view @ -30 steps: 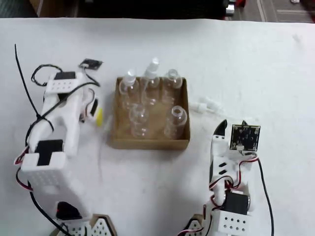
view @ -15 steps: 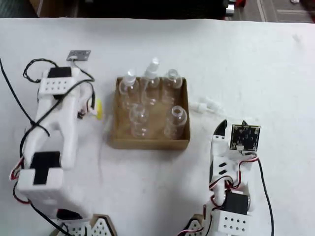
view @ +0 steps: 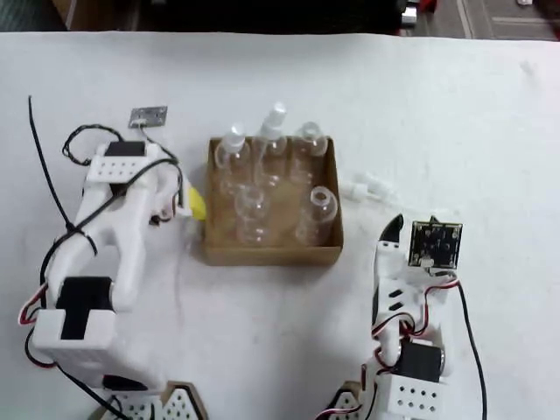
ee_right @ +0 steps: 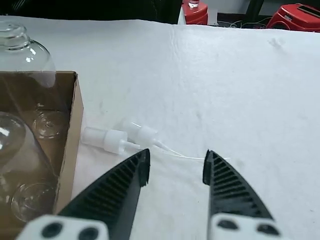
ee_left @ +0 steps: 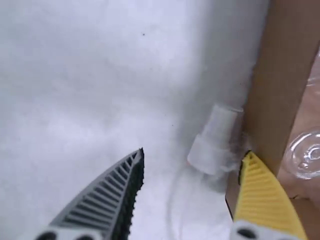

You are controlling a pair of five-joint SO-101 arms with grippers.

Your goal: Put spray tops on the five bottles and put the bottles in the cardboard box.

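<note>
The cardboard box (view: 273, 255) stands mid-table with five clear bottles in it. The left and middle back bottles (view: 270, 144) carry white spray tops. The two front bottles (view: 317, 210) have open necks. My left gripper (view: 189, 206) is at the box's left wall, open. In the left wrist view a white spray top (ee_left: 214, 146) lies on the cloth against the box wall (ee_left: 280, 75), between the grey and yellow fingers of the left gripper (ee_left: 195, 153). My right gripper (ee_right: 175, 167) is open just short of two loose spray tops (ee_right: 122, 137), also seen as spray tops (view: 367, 186) right of the box.
White cloth covers the table (view: 455, 114). A small grey plate (view: 148, 116) on a cable lies behind the left arm. The right arm's camera board (view: 436, 243) sits near the front right. Red objects (ee_right: 300, 16) stand beyond the far edge.
My left arm edged closer to the box, its yellow finger now at the left wall. The box and front bottles shifted slightly right. The right arm kept still.
</note>
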